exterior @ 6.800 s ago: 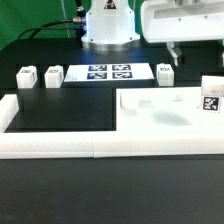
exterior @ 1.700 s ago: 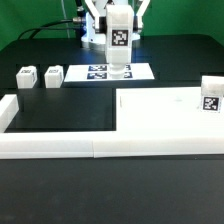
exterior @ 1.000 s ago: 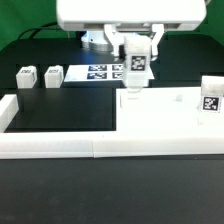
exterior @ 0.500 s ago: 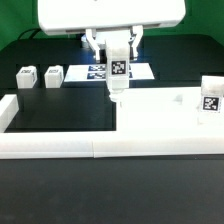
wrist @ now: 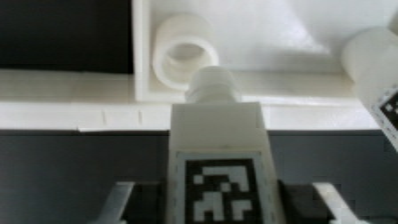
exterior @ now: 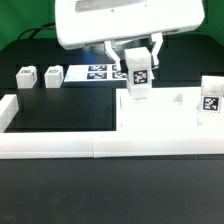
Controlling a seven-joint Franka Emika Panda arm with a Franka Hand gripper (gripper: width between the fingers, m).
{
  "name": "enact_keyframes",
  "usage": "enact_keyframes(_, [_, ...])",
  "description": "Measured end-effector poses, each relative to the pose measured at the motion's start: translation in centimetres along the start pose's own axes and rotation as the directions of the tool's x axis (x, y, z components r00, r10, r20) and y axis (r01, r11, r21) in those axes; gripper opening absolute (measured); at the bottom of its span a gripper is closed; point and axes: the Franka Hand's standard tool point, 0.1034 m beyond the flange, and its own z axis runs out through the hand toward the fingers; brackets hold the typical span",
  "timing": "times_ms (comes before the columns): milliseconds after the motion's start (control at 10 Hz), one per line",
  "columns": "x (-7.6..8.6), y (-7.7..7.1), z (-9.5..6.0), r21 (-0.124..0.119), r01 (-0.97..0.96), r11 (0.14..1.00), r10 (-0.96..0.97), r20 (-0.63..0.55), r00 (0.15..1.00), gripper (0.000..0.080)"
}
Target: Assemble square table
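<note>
My gripper is shut on a white leg block with a black-and-white tag, and holds it upright just above the far edge of the white square tabletop slab. In the wrist view the gripper clamps the leg from both sides. The leg's tip points toward a round hole in the slab. Two more leg blocks stand at the exterior view's far left. Another tagged leg stands at the slab's right edge.
The marker board lies behind the slab, partly hidden by the arm. A long white border rail runs along the front and turns up the left side, around a black mat.
My gripper took the leg block from beside the marker board and carried it forward. In the last half second it moved toward the exterior view's right, over the slab's far edge.
</note>
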Motion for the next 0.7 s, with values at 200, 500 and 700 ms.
enact_keyframes(200, [0.1, 0.4, 0.5, -0.033, 0.017, 0.999, -0.018, -0.033, 0.999, 0.029])
enact_keyframes(500, [-0.6, 0.9, 1.2, -0.04, 0.021, 0.999, -0.022, -0.034, 0.999, 0.029])
enact_keyframes(700, [-1.2, 0.6, 1.4, -0.037, 0.024, 0.999, -0.025, -0.023, 0.999, 0.029])
